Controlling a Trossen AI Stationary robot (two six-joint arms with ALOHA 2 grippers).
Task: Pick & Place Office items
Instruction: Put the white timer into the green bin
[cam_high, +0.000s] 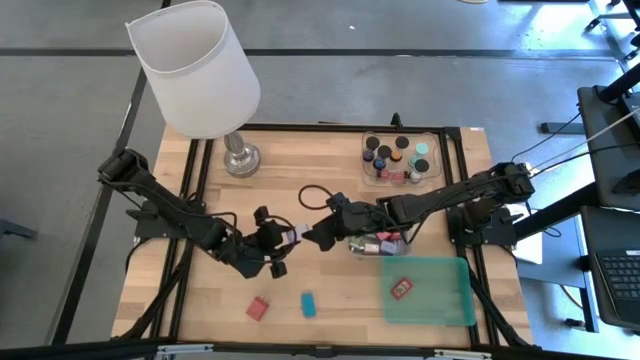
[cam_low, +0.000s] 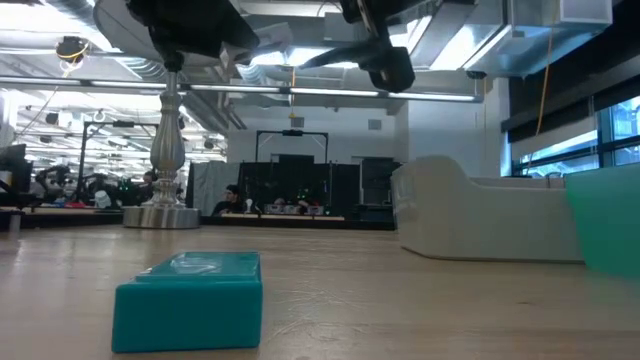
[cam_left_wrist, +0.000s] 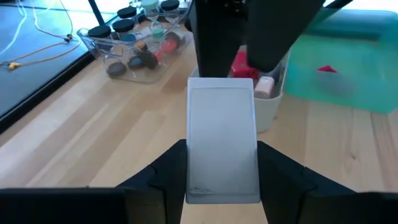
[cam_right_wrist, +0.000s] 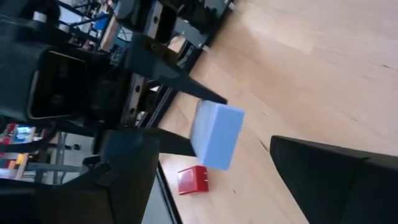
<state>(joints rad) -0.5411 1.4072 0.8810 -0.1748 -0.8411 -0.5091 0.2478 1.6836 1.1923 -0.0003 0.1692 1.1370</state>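
Two dark jointed arms, black cable loops along links, matte black wedge-shaped jaws.

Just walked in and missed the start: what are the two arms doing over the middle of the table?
The left end effector is shut on a pale lavender block, holding it above the table's middle. The right end effector is open, facing that block at close range, so it looks like a handover, though that is a guess. A red block and a teal block lie on the wooden table; another red block sits in the green tray.
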